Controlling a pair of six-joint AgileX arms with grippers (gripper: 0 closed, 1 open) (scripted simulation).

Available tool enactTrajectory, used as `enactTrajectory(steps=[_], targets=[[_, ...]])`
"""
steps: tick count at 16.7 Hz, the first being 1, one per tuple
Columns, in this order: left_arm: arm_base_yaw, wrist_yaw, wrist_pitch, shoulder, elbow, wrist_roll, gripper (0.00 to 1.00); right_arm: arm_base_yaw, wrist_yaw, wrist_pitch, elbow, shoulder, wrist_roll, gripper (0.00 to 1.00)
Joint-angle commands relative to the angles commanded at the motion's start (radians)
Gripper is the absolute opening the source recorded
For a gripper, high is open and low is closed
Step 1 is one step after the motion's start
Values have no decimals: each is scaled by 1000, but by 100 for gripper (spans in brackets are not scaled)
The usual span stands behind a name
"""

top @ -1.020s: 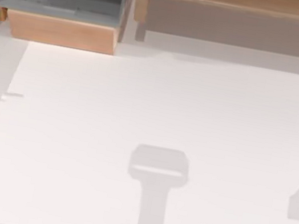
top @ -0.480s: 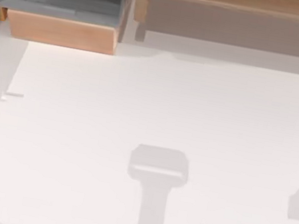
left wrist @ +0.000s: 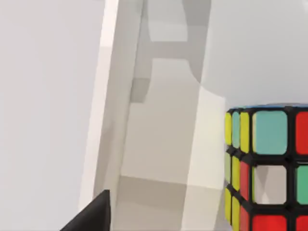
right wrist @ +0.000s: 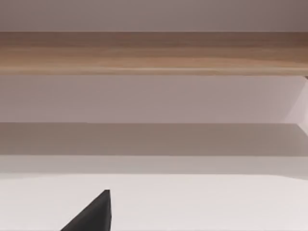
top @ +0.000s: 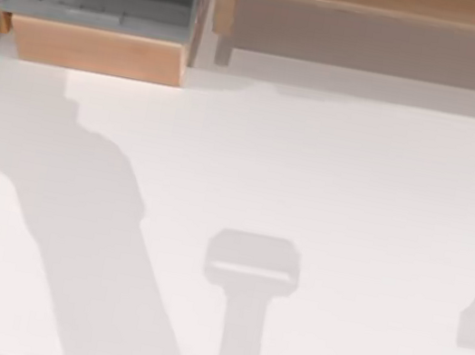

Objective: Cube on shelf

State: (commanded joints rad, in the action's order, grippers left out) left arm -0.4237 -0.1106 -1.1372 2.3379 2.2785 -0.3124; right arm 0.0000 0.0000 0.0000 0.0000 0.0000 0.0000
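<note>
My left wrist view catches the cube [left wrist: 267, 168] close by on the table [left wrist: 43, 120]; my right one faces the shelf [right wrist: 154, 53]. Whether my jaws are clenched, I cannot tell.

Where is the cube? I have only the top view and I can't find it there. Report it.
Observer: The left wrist view has the cube close to the camera, partly cut off by the frame.
Operator: Describe its faces.
Observer: One face is mostly yellow tiles. The adjoining face shows teal, white, green and red tiles, all between black grid lines.
Operator: Now give me the right arm's outlook.
Observer: The right wrist view looks straight at the shelf. Its wooden board runs level across the picture, with a shaded recess beneath.
</note>
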Motion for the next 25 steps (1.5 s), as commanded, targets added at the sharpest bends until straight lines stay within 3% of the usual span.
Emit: enactTrajectory(steps=[6, 12, 18, 22, 25], targets=[[85, 58, -196, 81, 97, 76, 100, 0, 0, 0, 0, 0, 0, 100], [82, 57, -190, 82, 92, 75, 100, 0, 0, 0, 0, 0, 0, 100], [91, 58, -42, 165, 28, 81, 100, 0, 0, 0, 0, 0, 0, 100], [94, 59, -37, 170, 27, 84, 100, 0, 0, 0, 0, 0, 0, 100], [94, 59, -37, 170, 27, 84, 77, 0, 0, 0, 0, 0, 0, 100]])
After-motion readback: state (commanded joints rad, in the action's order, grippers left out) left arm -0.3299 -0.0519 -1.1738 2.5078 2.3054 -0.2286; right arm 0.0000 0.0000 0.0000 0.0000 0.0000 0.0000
